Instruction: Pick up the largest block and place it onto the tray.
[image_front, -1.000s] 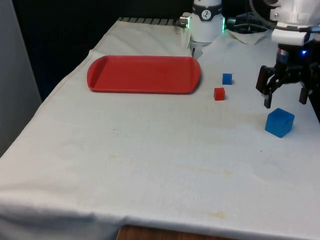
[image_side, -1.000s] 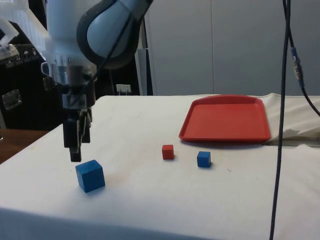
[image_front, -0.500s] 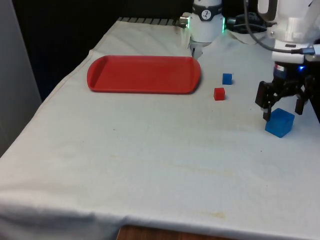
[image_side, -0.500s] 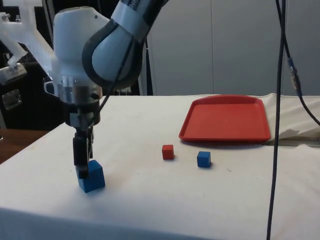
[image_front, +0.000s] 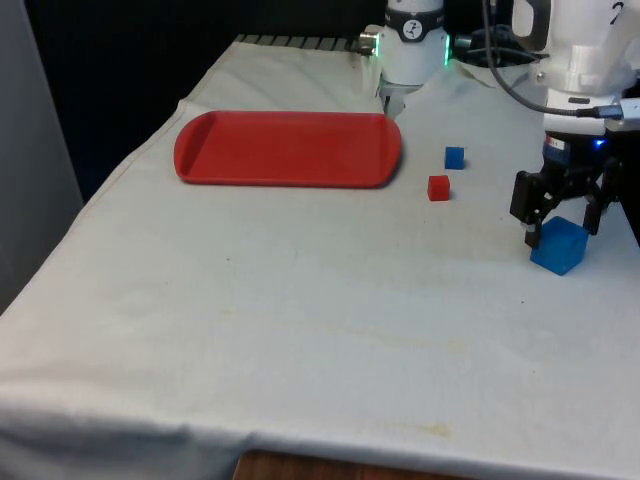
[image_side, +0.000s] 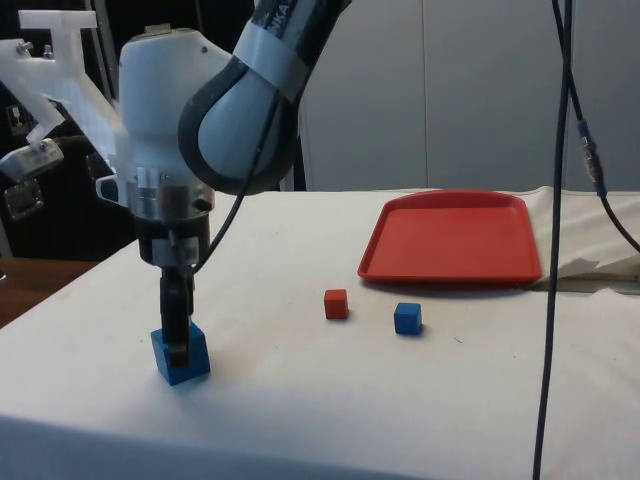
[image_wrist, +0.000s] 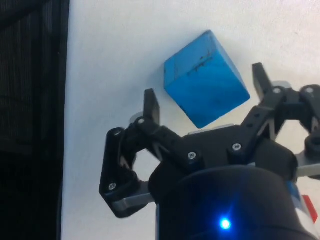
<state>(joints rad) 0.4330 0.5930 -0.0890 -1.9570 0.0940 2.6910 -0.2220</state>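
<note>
The largest block, a blue cube (image_front: 558, 247), rests on the white cloth at the front view's right, near the table's edge. My gripper (image_front: 560, 232) is low over it and open, with one finger on each side of the cube (image_wrist: 206, 92). The fingers (image_wrist: 149, 102) do not press on its faces. In the side view the gripper (image_side: 176, 340) reaches down beside the cube (image_side: 184, 356). The red tray (image_front: 288, 148) lies empty left of centre toward the back of the front view, well away from the gripper.
A small red cube (image_front: 438, 187) and a small blue cube (image_front: 455, 157) sit between the tray and the big block. The table's edge runs close to the right of the big cube. A black cable (image_side: 552, 250) hangs in the side view.
The gripper has come down from above the blue cube until its open fingers stand on either side of it. The cube and the other things have not moved.
</note>
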